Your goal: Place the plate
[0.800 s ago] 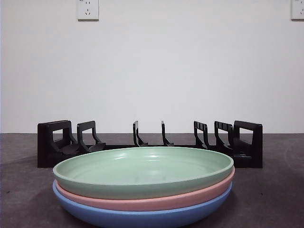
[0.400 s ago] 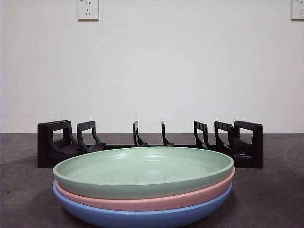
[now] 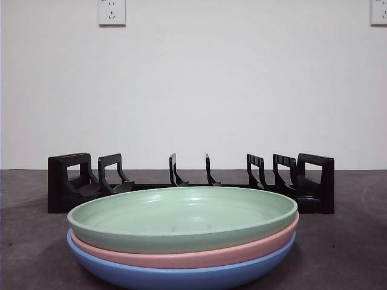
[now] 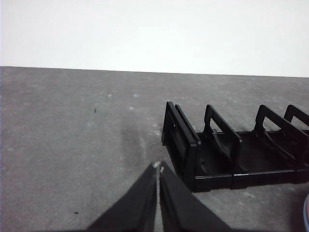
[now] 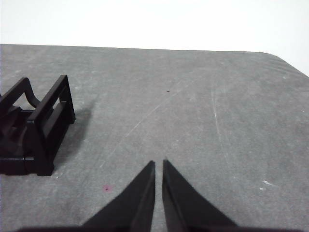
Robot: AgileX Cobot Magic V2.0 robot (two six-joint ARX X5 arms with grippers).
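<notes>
Plates stacked before the empty rack; neither gripper is engaged.

The green plate [image 3: 181,219] is best pinched at its rim and stood in the rack [image 3: 190,181]; left gripper [image 4: 158,166] and right gripper [image 5: 158,164] are pressed together.

Legible text: none is showing. Plates [image 3: 181,226], rack [image 3: 190,181] and wall sockets [image 3: 112,12] are bearing no readable markings.

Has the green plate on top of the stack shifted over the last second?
No. In the front view the green plate sits on the pink plate exactly as before, its rim lined up the same against the black rack behind.
</notes>
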